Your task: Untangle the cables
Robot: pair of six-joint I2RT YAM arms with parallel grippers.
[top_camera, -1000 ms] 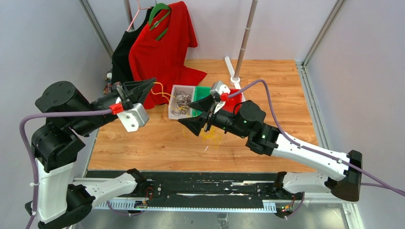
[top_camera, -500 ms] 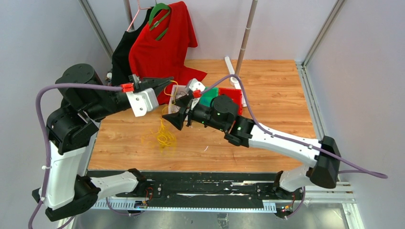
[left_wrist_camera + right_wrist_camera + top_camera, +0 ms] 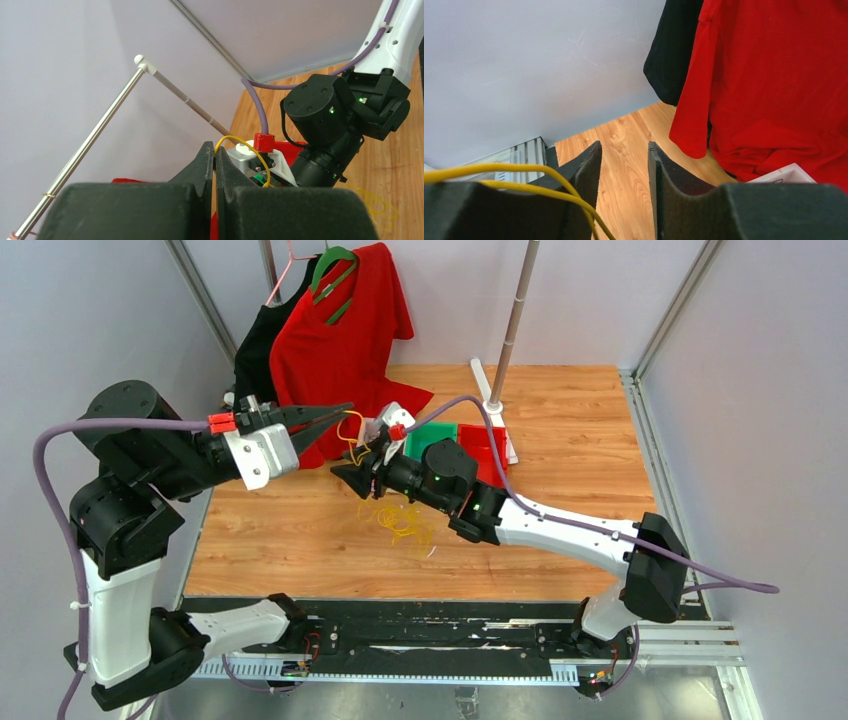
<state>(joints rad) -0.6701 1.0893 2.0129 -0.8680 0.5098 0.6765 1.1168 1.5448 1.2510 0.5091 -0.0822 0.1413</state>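
My left gripper (image 3: pixel 343 417) is raised above the table's back left and is shut on a thin yellow cable (image 3: pixel 246 146), which is pinched at the fingertips (image 3: pixel 215 150). The cable arcs down past my right wrist to a loose yellow bundle (image 3: pixel 400 521) lying on the wooden table (image 3: pixel 560 490); the bundle also shows in the left wrist view (image 3: pixel 376 207). My right gripper (image 3: pixel 345 476) hovers just below the left one, jaws open (image 3: pixel 624 150). Two yellow strands (image 3: pixel 524 175) drape over the outside of its left finger, not between the jaws. The blue and dark cables are hidden.
A red shirt (image 3: pixel 345 340) and a black garment (image 3: pixel 255 360) hang at the back left, the shirt's hem resting on the table. Green (image 3: pixel 435 440) and red (image 3: pixel 487 448) trays sit behind my right arm. A grey pole (image 3: pixel 512 320) stands on a white base at the back.
My right gripper has moved left and back, closer under the left gripper. The left arm has drawn back left. The yellow bundle on the table has shifted right.
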